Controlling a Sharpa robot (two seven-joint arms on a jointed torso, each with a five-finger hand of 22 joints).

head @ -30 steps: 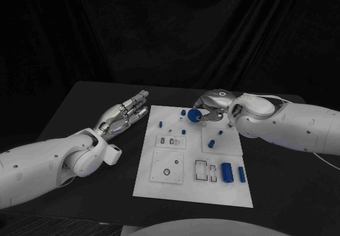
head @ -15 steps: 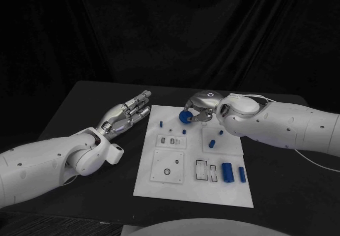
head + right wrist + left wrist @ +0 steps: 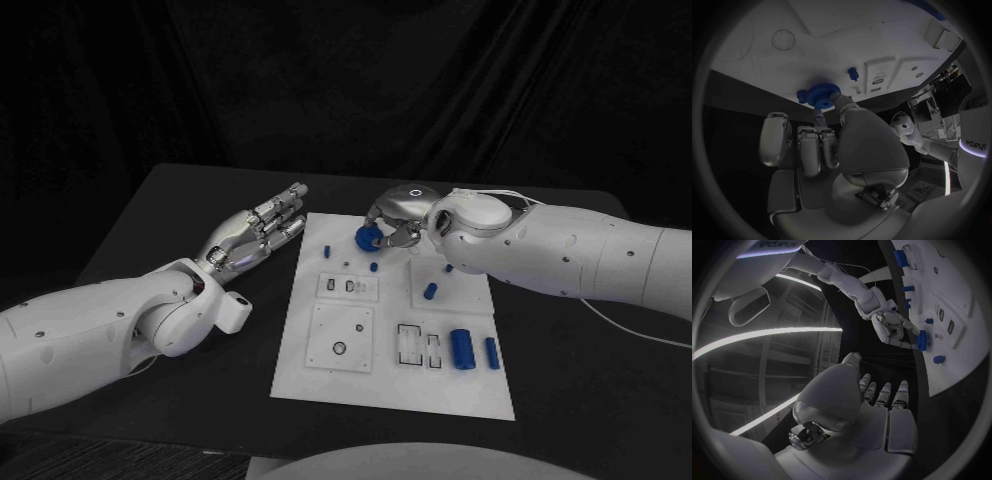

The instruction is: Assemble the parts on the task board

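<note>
Table (image 3: 173,215), black, bearing the white task board (image 3: 389,385) at its middle. Board: recessed panels with small slots and a ring outline; blue parts lie or stand on it, the two largest being cylinders (image 3: 463,349) near its right edge, with smaller pegs (image 3: 430,292) toward the far end. Right hand (image 3: 392,228): over the board's far end, pinching a blue gear (image 3: 368,240) at its fingertips; the right wrist view shows the toothed gear (image 3: 819,95) close against the board surface, though whether it touches cannot be told, and the thumb hides part of it. Left hand (image 3: 257,232): beside the board's left edge, palm sideways, fingers straight and side by side, holding nothing.
</note>
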